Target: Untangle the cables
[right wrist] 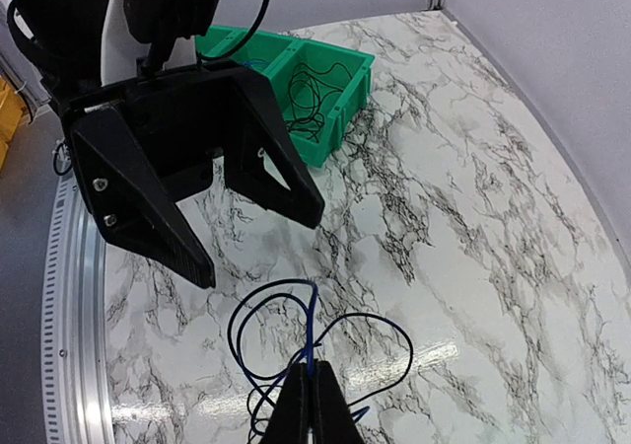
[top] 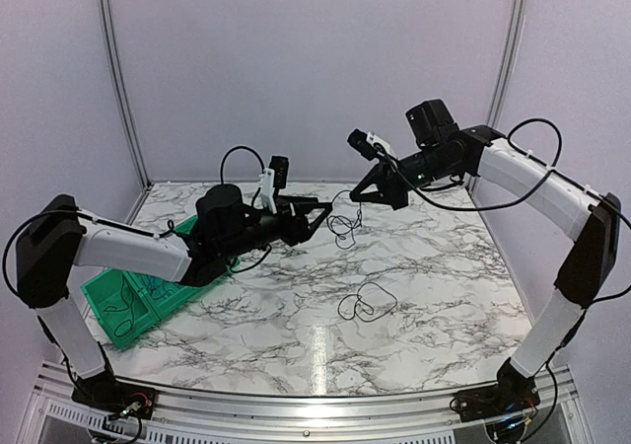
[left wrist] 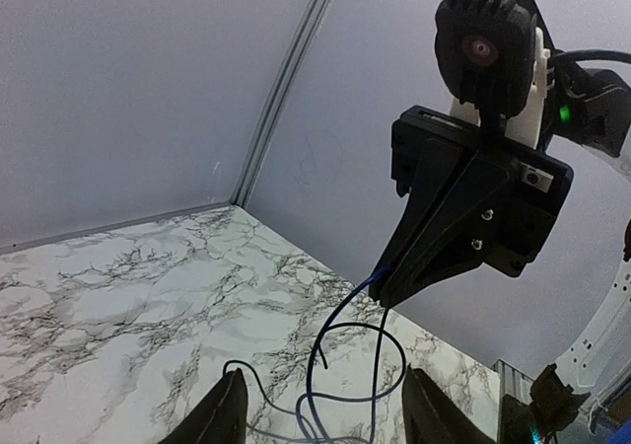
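A tangle of thin cables (top: 343,227), one blue and the rest black, hangs above the marble table (top: 444,266). My right gripper (top: 356,196) is shut on the blue cable (right wrist: 314,326) and holds the tangle up by it; its fingertips (right wrist: 314,373) pinch the wire. In the left wrist view the blue cable (left wrist: 330,345) runs up into the right gripper (left wrist: 386,294). My left gripper (top: 321,216) is open and empty, just left of the hanging loops, which show between its fingers (left wrist: 223,412). It also shows open in the right wrist view (right wrist: 258,242).
A separate black cable loop (top: 367,303) lies on the table nearer the front. A green bin (top: 126,306) with two compartments holds more black cables at the left; it also shows in the right wrist view (right wrist: 340,84). Walls enclose the table at the back and sides.
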Controlling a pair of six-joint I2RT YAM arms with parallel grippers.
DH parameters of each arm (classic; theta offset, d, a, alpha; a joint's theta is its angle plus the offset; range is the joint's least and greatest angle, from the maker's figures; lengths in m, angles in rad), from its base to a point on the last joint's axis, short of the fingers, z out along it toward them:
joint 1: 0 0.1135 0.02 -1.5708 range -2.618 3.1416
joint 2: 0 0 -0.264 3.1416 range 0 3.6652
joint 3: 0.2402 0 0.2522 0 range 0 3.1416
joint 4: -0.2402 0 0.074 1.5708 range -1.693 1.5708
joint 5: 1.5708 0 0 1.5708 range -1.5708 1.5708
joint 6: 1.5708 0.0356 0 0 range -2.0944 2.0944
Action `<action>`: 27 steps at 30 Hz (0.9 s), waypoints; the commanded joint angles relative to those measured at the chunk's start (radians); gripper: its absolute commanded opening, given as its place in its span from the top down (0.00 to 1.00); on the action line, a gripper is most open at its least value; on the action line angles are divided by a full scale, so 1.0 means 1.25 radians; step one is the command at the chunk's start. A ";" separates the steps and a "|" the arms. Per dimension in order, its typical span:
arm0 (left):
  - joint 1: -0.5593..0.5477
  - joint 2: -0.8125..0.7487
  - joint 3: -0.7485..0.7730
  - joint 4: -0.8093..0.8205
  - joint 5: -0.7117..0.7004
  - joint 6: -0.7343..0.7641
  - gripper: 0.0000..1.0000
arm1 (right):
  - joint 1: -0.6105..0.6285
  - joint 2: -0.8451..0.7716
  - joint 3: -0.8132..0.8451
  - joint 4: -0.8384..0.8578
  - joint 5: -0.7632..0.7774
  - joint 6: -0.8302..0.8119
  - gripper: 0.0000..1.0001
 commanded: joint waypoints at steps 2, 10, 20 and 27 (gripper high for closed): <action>-0.005 0.055 0.056 -0.014 0.041 -0.024 0.47 | 0.015 0.004 0.006 0.010 0.016 -0.012 1.00; -0.003 0.079 0.092 -0.035 0.031 -0.023 0.79 | 0.018 0.005 -0.005 0.008 0.016 -0.020 1.00; -0.002 0.072 0.079 -0.035 0.025 -0.031 1.00 | 0.003 -0.002 -0.029 0.003 -0.016 -0.020 0.81; 0.000 0.052 0.073 -0.027 0.096 -0.028 1.00 | -0.101 -0.043 -0.079 0.009 -0.088 -0.038 0.66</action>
